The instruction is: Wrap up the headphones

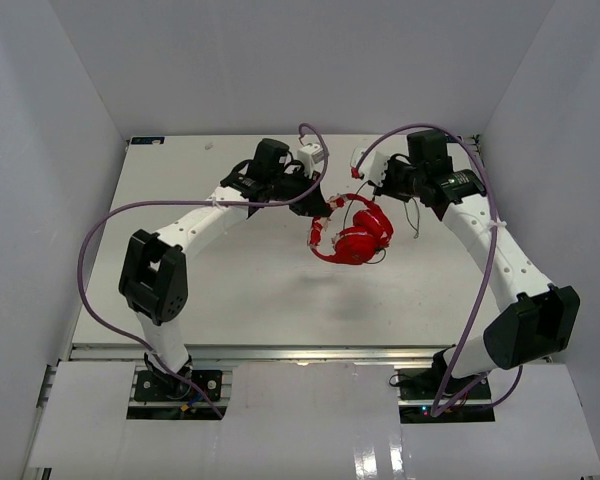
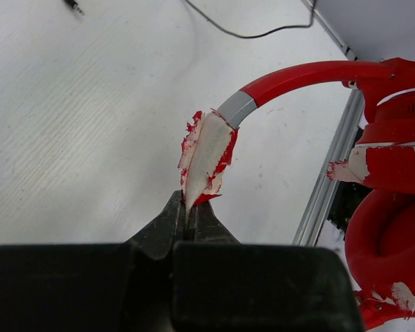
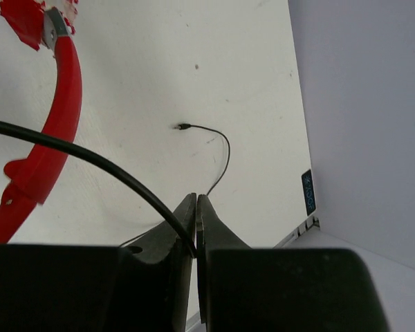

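Left gripper (image 2: 189,216), jaws pinching the peeling headband (image 2: 297,76) end of the headphones (image 1: 358,238), held over mid-surface (image 1: 230,300) between both arms; right gripper (image 3: 196,225), jaws pressed on the cable (image 3: 90,160) leading right from them.

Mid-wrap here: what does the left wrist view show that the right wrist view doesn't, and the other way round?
Left wrist only: the left gripper shut on the peeling padding of the headband, with the red earcups beside it. Right wrist only: the right gripper shut on the thin black cable, and a blue label at the table's edge. Both: the headband, the cable, and its plug lying on the table.
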